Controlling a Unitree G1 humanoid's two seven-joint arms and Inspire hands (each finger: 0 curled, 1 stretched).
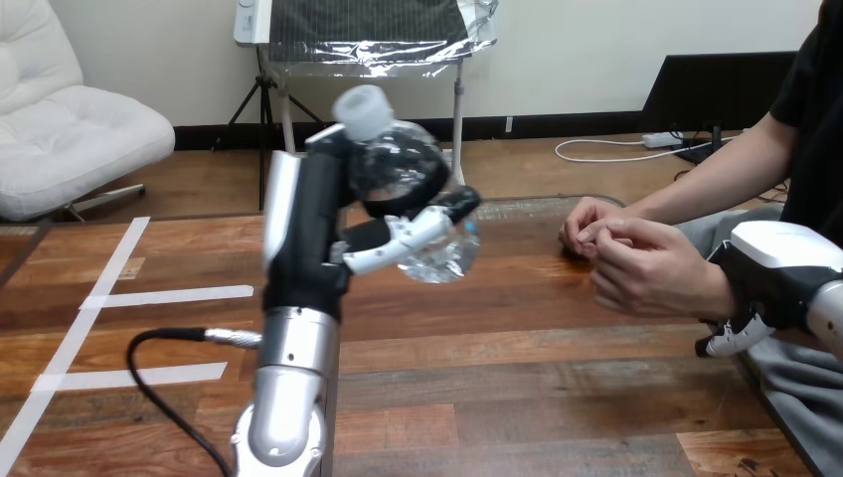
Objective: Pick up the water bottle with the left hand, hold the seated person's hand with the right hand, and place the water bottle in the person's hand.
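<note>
- The wooden table (517,378) runs across the whole foreground. White tape strips (169,295) lie flat near its left edge.
- The robot's left arm (293,368) rises steeply from the near edge, left of the table's middle, with its silver forearm pointing up.
- The person's hands (646,268) come in from the right edge and are clasped together, one in front of the other, low over the right part of the table.
- The right robot hand (780,263) is at the right edge with its white back facing up. It sits against the person's wrist (701,288), just behind the clasped hands. Whether it grips the wrist or only touches it cannot be told.
- The left robot hand (328,248) is raised above the table's middle, fingers (418,234) and thumb wrapped round the bottle.
- The clear water bottle (398,159) is held in that hand, clear of the table and tilted. Its white cap (363,109) points up and to the left. It is well apart from the person's hands.
</note>
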